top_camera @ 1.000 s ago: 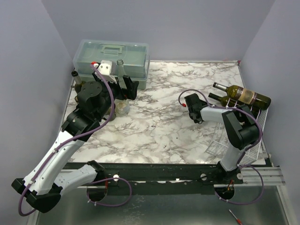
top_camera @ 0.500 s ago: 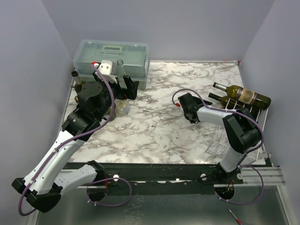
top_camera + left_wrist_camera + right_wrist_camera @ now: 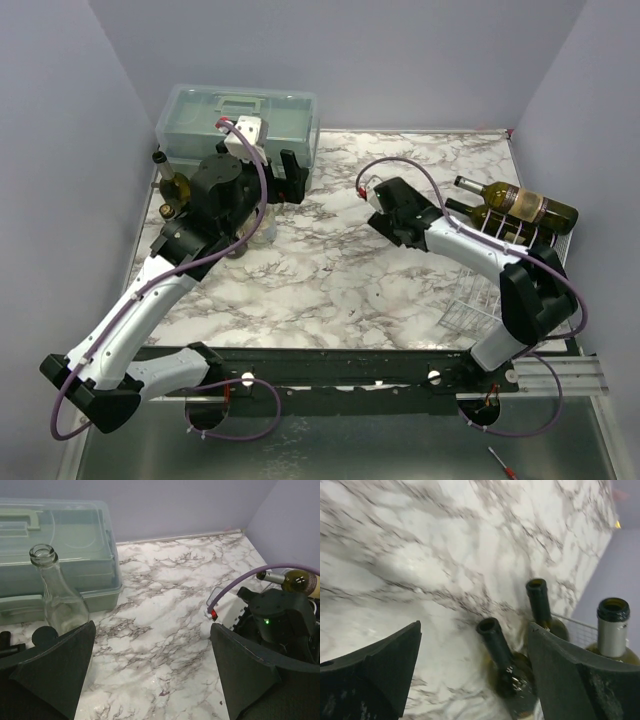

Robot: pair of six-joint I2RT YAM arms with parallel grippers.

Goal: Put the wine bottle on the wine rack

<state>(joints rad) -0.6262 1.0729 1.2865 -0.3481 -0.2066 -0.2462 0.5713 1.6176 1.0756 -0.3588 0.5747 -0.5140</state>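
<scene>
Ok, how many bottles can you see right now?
5. Three lie at the wine rack on the right: two dark-necked bottles and a grey-necked bottle. A clear bottle stands by the toolbox, a dark bottle at the table's left edge. More may be hidden.

top external | wine rack [image 3: 468,308] holds 2 wine bottles [image 3: 520,201]; possibly 3
</scene>
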